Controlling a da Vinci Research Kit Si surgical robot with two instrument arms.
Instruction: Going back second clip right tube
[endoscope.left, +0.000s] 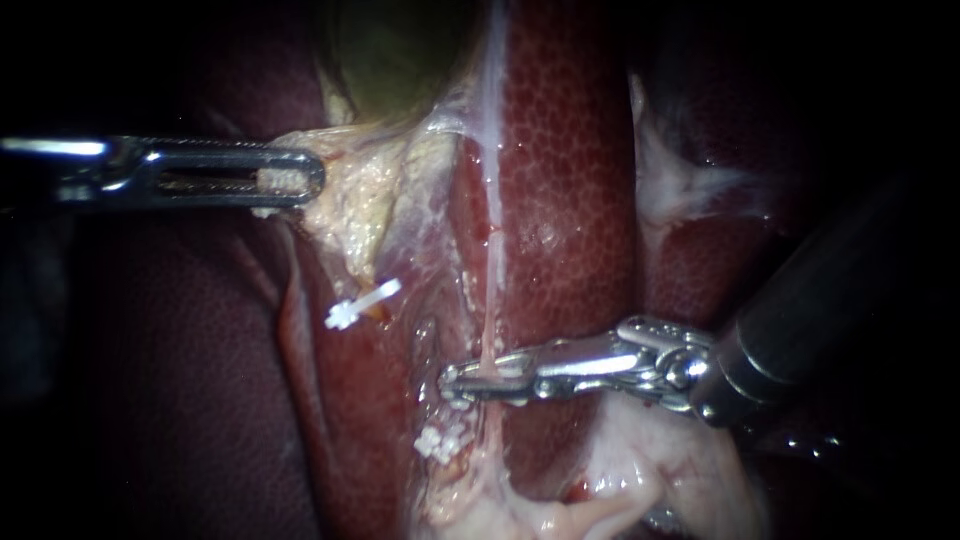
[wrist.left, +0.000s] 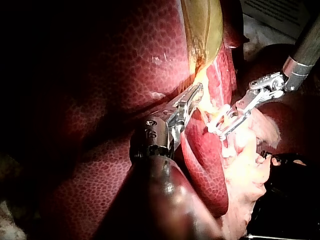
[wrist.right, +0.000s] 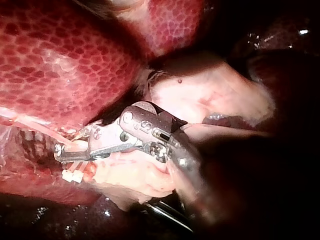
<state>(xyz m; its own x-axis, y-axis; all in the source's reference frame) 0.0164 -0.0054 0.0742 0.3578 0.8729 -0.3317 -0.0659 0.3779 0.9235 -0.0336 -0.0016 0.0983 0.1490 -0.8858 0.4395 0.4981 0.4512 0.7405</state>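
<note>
Mottled liver (endoscope.left: 570, 200), greenish gallbladder (endoscope.left: 400, 50) above, left instrument (endoscope.left: 300, 180) — jaws clamped on pale fatty tissue (endoscope.left: 350, 210), right instrument (endoscope.left: 457, 380) — jaws nearly closed, pinching the right tube (endoscope.left: 492, 290), white clip (endoscope.left: 440, 442) just below them, second clip (endoscope.left: 362, 303) left of them.

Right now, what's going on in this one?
The left instrument has its jaws shut on pale fatty tissue just below the gallbladder. The right instrument has its tip at the thin right tube, which runs down over the liver. A lower white clip sits just beneath that tip. An upper white clip sits further left, below the gripped tissue.
</note>
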